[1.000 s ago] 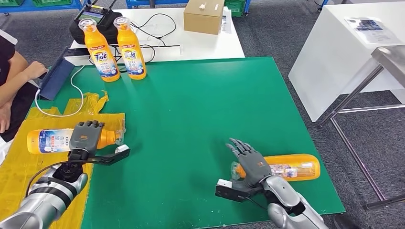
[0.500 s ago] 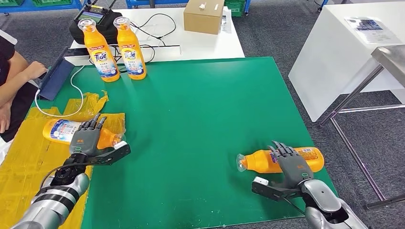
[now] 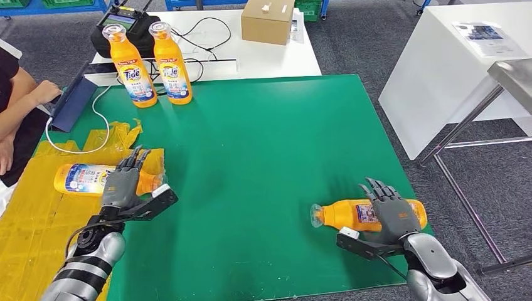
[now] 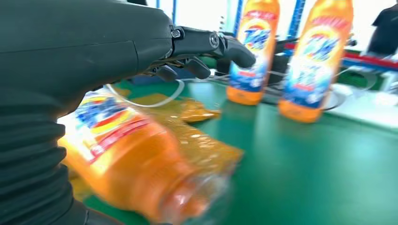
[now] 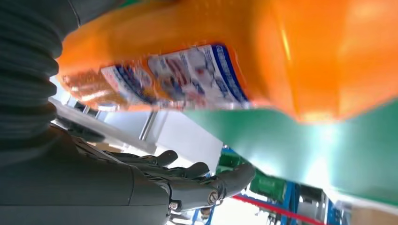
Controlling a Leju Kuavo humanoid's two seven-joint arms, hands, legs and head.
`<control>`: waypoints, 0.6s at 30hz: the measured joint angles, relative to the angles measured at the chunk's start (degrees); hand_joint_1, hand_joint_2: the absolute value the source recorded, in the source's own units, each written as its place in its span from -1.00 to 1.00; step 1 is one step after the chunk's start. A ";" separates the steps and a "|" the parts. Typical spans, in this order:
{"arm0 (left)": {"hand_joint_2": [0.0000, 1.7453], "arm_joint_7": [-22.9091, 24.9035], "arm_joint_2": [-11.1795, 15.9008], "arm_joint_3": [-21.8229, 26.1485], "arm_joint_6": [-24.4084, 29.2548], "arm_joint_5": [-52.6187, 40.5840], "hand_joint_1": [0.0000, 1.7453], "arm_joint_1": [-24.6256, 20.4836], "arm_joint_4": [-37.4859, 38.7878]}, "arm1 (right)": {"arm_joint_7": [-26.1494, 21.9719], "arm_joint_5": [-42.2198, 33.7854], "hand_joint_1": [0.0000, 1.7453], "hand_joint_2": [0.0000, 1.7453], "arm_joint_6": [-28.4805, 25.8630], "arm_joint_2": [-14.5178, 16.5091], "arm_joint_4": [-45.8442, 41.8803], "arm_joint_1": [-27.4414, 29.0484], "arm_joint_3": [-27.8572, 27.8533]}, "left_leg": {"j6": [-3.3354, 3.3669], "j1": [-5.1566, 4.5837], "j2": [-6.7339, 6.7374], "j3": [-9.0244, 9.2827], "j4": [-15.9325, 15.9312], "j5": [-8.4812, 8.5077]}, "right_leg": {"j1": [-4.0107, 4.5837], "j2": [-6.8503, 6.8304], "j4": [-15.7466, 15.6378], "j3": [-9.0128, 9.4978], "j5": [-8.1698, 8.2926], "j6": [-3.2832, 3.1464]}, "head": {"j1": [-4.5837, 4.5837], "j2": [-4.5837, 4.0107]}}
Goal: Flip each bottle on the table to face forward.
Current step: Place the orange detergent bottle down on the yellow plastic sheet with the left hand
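Covering most of my table, green mat (image 3: 251, 157); two bottles (image 3: 150, 63) upright at back. Left hand (image 3: 122, 184) spread over lying bottle (image 3: 78, 178) on yellow plastic (image 3: 31, 219). Right hand (image 3: 392, 213) open over second lying bottle (image 3: 345, 213) near edge.

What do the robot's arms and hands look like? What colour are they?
Both arms are shiny silver, the left with black rings near the wrist. Each robot hand, left and right, is dark grey with slim, jointed fingers. A flat black piece sticks out sideways at each wrist, white-tipped, with a thin black cable beside it.
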 joint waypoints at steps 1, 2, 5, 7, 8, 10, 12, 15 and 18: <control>1.00 -0.98 -0.25 0.03 -0.76 1.76 -1.00 0.17 -1.10 | -0.16 -0.29 -1.00 1.00 0.34 -0.08 0.66 0.01 -0.22 | 0.00 -0.01 0.00 0.00 0.00 0.00 | 0.00 0.00 0.00 0.00 0.00 0.00 | -0.01 0.00; 1.00 -1.84 -0.48 0.02 -1.45 3.36 -1.00 0.33 -2.23 | -0.27 -0.57 -1.00 1.00 0.63 -0.16 1.44 0.00 -0.41 | 0.01 -0.01 -0.01 0.00 0.00 0.00 | 0.00 -0.01 0.00 0.00 0.00 0.00 | -0.01 0.00; 1.00 -3.58 -1.05 -0.02 -3.17 7.32 -1.00 0.91 -5.65 | -0.14 -0.97 -1.00 1.00 1.02 -0.38 4.20 -0.23 -0.87 | 0.01 0.00 -0.01 0.01 0.00 -0.01 | 0.00 0.00 0.00 0.00 0.00 0.00 | -0.01 0.00; 1.00 -4.52 -1.35 -0.05 -4.18 9.80 -1.00 1.36 -8.02 | 0.31 -0.99 -1.00 1.00 1.03 -0.43 6.00 -0.62 -1.29 | 0.01 0.00 0.04 0.04 0.00 -0.02 | 0.02 0.02 0.00 0.00 0.01 0.01 | -0.01 0.00; 1.00 -4.96 -1.49 -0.08 -4.63 10.89 -1.00 1.57 -9.17 | 0.53 -0.98 -1.00 1.00 1.03 -0.43 6.79 -0.84 -1.54 | 0.02 0.01 0.07 0.06 0.00 -0.03 | 0.02 0.03 0.00 0.00 0.01 0.01 | -0.02 0.00; 1.00 -5.77 -1.74 -0.22 -5.62 12.96 -1.00 2.01 -11.52 | 0.67 -1.17 -1.00 1.00 1.04 -0.43 8.27 -1.28 -2.04 | 0.02 0.01 0.10 0.09 0.00 -0.03 | 0.02 0.04 0.00 0.02 0.00 0.00 | -0.01 0.00; 1.00 -6.82 -1.88 -0.50 -6.80 15.30 -1.00 2.67 -14.04 | 0.45 -1.96 -0.91 1.00 1.26 -0.44 9.73 -1.71 -2.79 | 0.03 0.02 0.12 0.12 0.00 -0.04 | 0.03 0.04 -0.01 0.04 0.00 0.00 | 0.00 0.00; 1.00 -8.25 -1.94 -1.25 -8.38 18.72 -1.00 3.79 -18.20 | -0.12 -3.11 0.13 1.00 1.62 -0.39 12.12 -2.30 -4.06 | 0.04 0.02 0.12 0.17 0.00 -0.05 | 0.03 0.04 -0.02 0.08 0.00 0.01 | -0.01 0.00; 1.00 -8.80 -2.00 -2.28 -9.42 20.89 -1.00 4.76 -22.16 | -1.08 -3.44 0.96 1.00 1.43 -0.09 14.88 -3.07 -5.10 | 0.05 0.01 0.09 0.24 0.00 -0.05 | 0.02 0.02 -0.05 0.18 -0.01 0.01 | 0.01 0.00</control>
